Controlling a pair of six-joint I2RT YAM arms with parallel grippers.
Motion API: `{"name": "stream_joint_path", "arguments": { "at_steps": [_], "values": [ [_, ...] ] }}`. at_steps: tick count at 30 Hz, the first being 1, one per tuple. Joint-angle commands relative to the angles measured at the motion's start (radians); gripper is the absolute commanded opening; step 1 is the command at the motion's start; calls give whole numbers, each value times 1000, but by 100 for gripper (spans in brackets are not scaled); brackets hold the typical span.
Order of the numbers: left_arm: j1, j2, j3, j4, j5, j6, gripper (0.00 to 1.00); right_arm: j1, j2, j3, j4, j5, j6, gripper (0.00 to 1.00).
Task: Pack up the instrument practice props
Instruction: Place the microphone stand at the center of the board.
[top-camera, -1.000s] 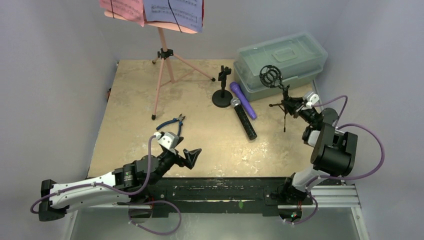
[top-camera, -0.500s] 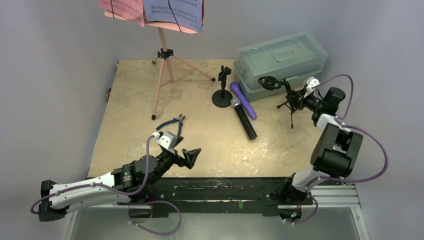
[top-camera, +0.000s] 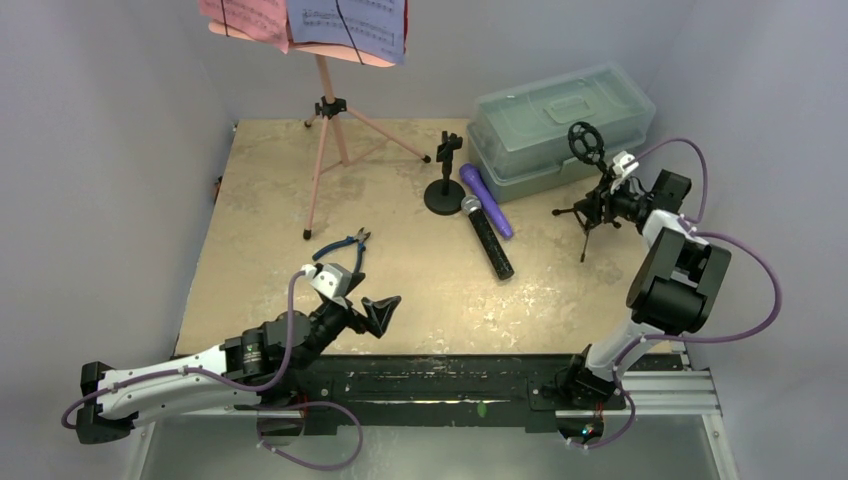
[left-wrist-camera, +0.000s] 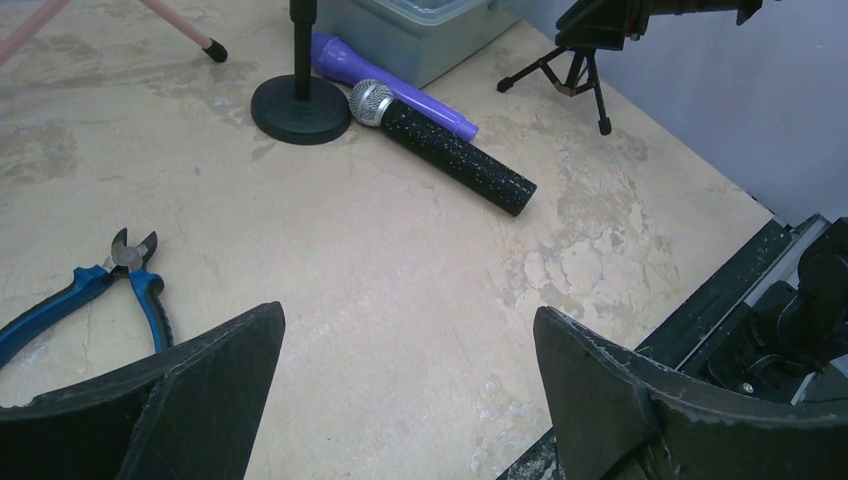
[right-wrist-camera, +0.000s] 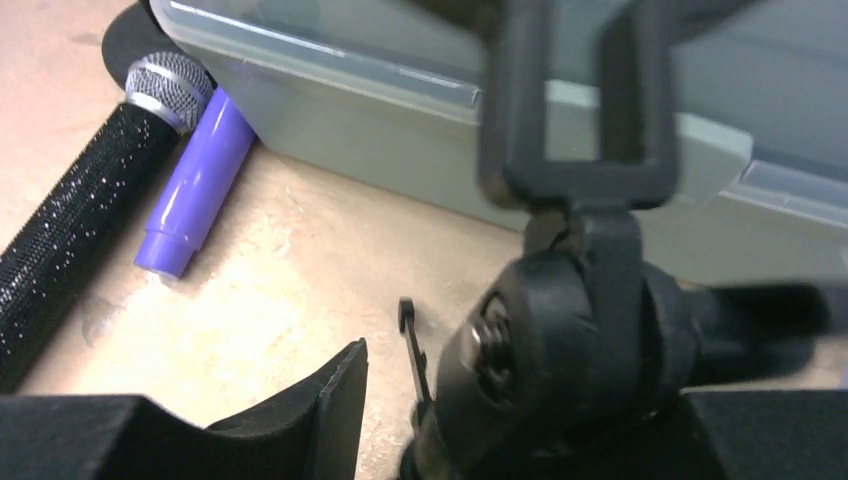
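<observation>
The pink music rack (top-camera: 325, 110) stands at the back left with lavender (top-camera: 345, 20) and pink (top-camera: 245, 15) sheets on it. A purple mic (top-camera: 487, 200) and a black silver-headed mic (top-camera: 487, 238) lie side by side mid-table, next to a round-base mic support (top-camera: 443, 195). A black tripod mic support (top-camera: 585, 180) stands upright by the box. My right gripper (top-camera: 607, 198) is around its stem. In the right wrist view a gap shows between the left finger (right-wrist-camera: 340, 400) and the support (right-wrist-camera: 580, 330); the other finger is hidden. My left gripper (left-wrist-camera: 405, 315) hangs open and empty over the near table.
A translucent greenish lidded box (top-camera: 560, 115) sits at the back right, just behind the tripod support. Blue-handled pliers (top-camera: 342, 247) lie ahead of my left gripper. Grey walls close in on both sides, and a black rail (top-camera: 440, 375) runs along the near edge.
My right gripper has lowered the tripod mic support and turned it upright. Its jaws have widened. The left arm is still.
</observation>
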Motion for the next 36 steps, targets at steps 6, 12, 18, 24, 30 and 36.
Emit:
{"name": "stream_joint_path", "arguments": {
  "at_steps": [6, 12, 18, 24, 30, 36],
  "values": [
    [0, 21, 20, 21, -1, -4, 95, -11, 18, 22, -165, 32, -174, 56],
    [0, 26, 28, 19, 3, -2, 95, -36, -15, 7, -164, 50, -196, 70],
    [0, 19, 29, 21, 9, -1, 95, -68, -58, 6, -285, 67, -297, 89],
    [0, 14, 32, 21, 23, -7, 95, -114, -142, 2, -391, 51, -348, 99],
    [0, 10, 33, 19, 38, -27, 95, -133, -239, -29, -543, 94, -412, 99],
    [0, 48, 62, 19, -27, -40, 96, -134, -388, -79, -745, 163, -466, 99]
  ]
}}
